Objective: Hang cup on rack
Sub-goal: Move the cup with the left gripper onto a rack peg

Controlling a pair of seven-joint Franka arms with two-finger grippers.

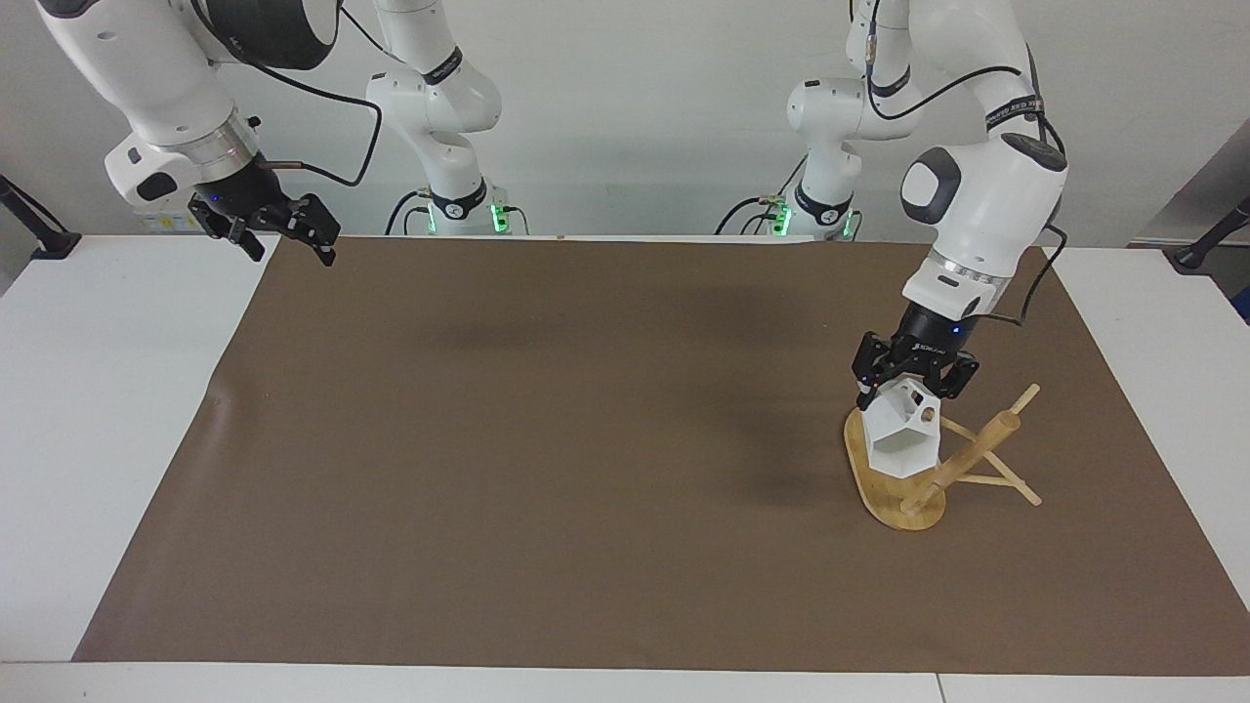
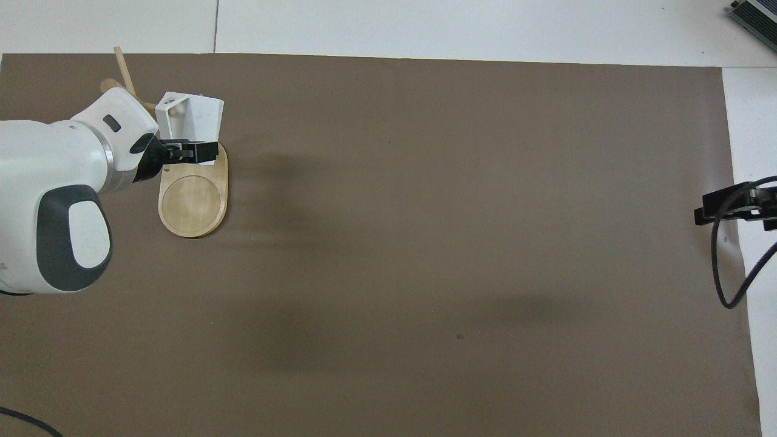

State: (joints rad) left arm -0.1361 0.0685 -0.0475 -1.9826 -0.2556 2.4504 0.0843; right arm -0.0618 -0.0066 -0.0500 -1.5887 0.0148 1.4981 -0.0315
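The left gripper (image 1: 913, 384) clamps the cup (image 1: 903, 441), which hangs tilted below it (pierced handle uppermost) over the rack (image 1: 962, 464). The right gripper (image 1: 278, 227) waits, fingers spread.

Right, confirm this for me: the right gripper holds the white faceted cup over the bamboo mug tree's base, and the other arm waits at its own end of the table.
One thing is wrong: the left gripper holds the white faceted cup, not the right. The facing view shows it over the bamboo mug tree, above its oval base. The right gripper is the one that waits at its own end of the table.
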